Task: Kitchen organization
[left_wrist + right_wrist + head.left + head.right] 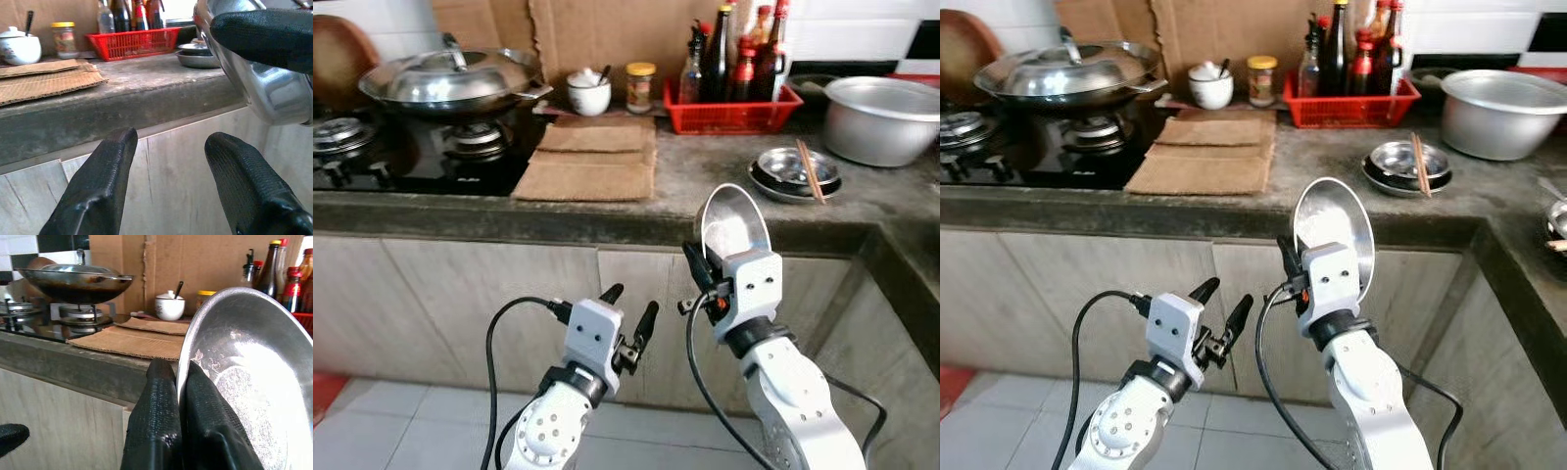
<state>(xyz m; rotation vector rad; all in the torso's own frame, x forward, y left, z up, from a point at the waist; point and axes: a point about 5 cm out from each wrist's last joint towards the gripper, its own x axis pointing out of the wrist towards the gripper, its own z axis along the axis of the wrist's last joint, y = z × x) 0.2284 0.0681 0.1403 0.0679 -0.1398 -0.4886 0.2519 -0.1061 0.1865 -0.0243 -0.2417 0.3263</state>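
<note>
Pinching only the rim, the right tool held a deep steel bowl upright on its edge, in front of the worktop lip and above the cabinet doors. That thin grip looked the weak point: in the right wrist view both black fingers sat close together on a small arc of the rim, and a smooth metal bowl held that way could pivot or slide free if the arm swung or bumped the worktop edge. A drop would have gone to the tiled floor. Carried forward carelessly, the bowl might also have struck the stacked steel bowls with chopsticks laid across them, near the edge.

The right arm was raised, wrist bent up, bowl facing the camera. The left tool sat lower and to the left, below worktop height, its fingers spread wide and holding nothing, pointed at the cabinet front.
</note>
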